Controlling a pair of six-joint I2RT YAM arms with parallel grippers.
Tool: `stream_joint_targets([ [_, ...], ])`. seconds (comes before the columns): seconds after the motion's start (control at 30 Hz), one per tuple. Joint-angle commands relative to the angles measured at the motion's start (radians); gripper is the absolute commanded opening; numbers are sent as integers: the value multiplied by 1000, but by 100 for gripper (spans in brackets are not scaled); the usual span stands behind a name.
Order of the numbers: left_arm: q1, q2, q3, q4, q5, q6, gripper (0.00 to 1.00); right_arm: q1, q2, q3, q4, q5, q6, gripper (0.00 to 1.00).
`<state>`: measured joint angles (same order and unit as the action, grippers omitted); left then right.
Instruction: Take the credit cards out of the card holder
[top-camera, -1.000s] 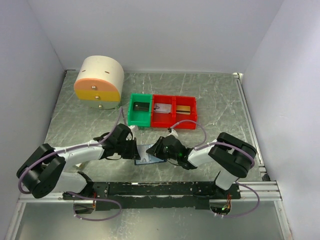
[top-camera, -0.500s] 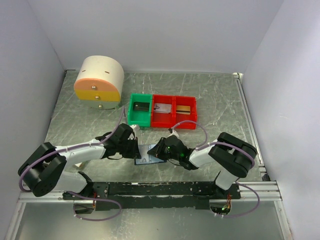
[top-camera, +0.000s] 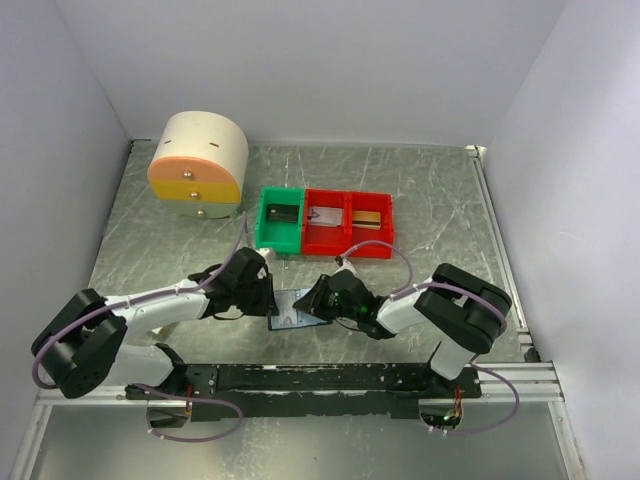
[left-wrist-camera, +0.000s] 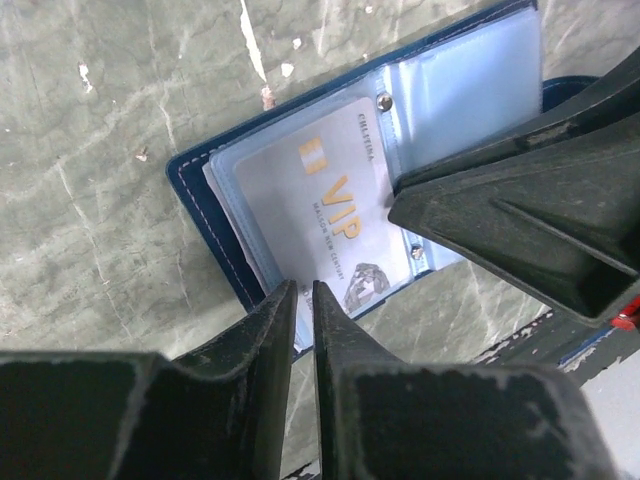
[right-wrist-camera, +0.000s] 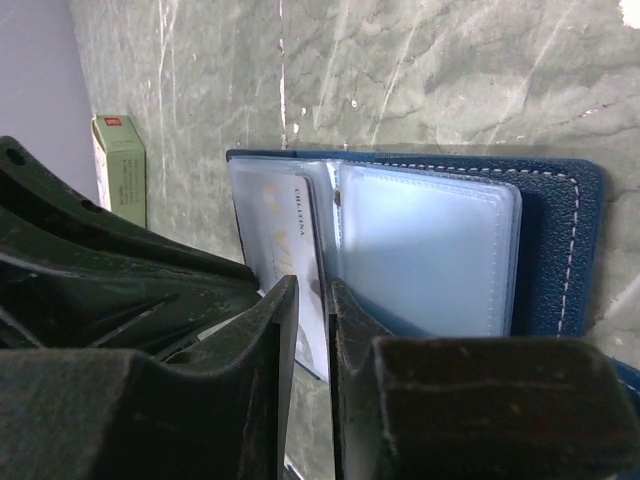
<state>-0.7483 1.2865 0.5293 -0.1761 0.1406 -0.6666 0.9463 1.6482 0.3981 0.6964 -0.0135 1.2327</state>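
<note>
The card holder (top-camera: 292, 312) lies open on the table between my two grippers, navy with pale blue plastic sleeves (right-wrist-camera: 425, 250). A pale grey credit card marked VIP (left-wrist-camera: 320, 205) sits in its left sleeve and also shows in the right wrist view (right-wrist-camera: 280, 225). My left gripper (left-wrist-camera: 303, 292) is closed to a thin gap on the near edge of that card. My right gripper (right-wrist-camera: 313, 292) is closed on the sleeve edge by the holder's spine, and its fingers (left-wrist-camera: 520, 200) show in the left wrist view. Two more cards, one pale (top-camera: 325, 215) and one gold-tan (top-camera: 367, 219), lie in the red tray.
A red tray (top-camera: 348, 246) and a green tray (top-camera: 262, 232) holding a dark item stand behind the holder. A round cream drawer unit (top-camera: 198, 165) is at the back left. A small box with a red label (right-wrist-camera: 120, 165) stands beyond the holder.
My left arm and the holder have stayed about where they were. The right gripper has stayed on the holder.
</note>
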Motion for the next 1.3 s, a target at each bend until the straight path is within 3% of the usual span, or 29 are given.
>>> stream_joint_targets([
  [0.0, -12, 46, 3, 22, -9, -10, 23, -3, 32, 7, 2, -21, -18, 19],
  [0.3, -25, 54, 5, 14, -28, -10, 18, -6, 29, -10, 61, -39, -10, 16],
  [0.43, -26, 47, 5, 12, -28, -13, 18, -8, 26, -14, 68, -43, -13, 4],
  [0.53, -28, 46, 10, 5, -33, -13, 18, -10, 18, -20, 77, -44, -11, 0],
  [0.8, -29, 43, 14, -8, -46, -10, 18, -17, -57, -48, -12, 22, -14, 0],
  [1.0, -31, 44, 23, -15, -48, -7, 18, -23, -35, -38, 3, -15, -28, 0],
  [1.27, -31, 43, 26, -20, -50, -6, 17, -24, 29, -16, 66, -74, -41, 16],
])
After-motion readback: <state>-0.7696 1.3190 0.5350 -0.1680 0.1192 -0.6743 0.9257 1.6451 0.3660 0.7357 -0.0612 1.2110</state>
